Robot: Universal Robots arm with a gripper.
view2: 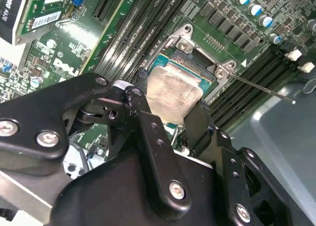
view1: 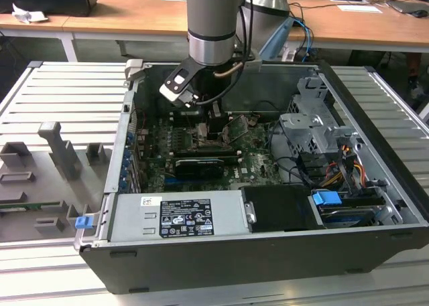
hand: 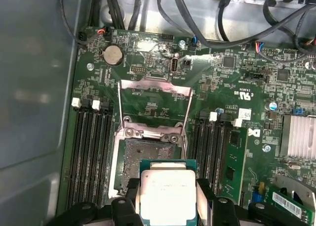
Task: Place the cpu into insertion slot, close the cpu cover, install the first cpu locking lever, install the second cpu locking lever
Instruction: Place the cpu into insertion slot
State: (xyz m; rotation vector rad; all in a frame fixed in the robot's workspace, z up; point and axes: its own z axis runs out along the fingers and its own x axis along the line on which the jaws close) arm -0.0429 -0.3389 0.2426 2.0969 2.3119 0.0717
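- Case (view1: 234, 259): open-topped, centre of the exterior view; the motherboard (view1: 258, 160) lies inside it.
- Socket (hand: 129, 159): uncovered, nothing seated in it; the cover (hand: 153, 86) is swung up off it.
- Claw (view2: 170, 100): part spread, pinching the cpu (hand: 168, 194) by opposite edges, held over the socket.

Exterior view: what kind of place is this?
Probably a robotics lab: a robot arm, its gripper holding the cpu, works inside an open computer case on a slotted metal bench; desks behind.
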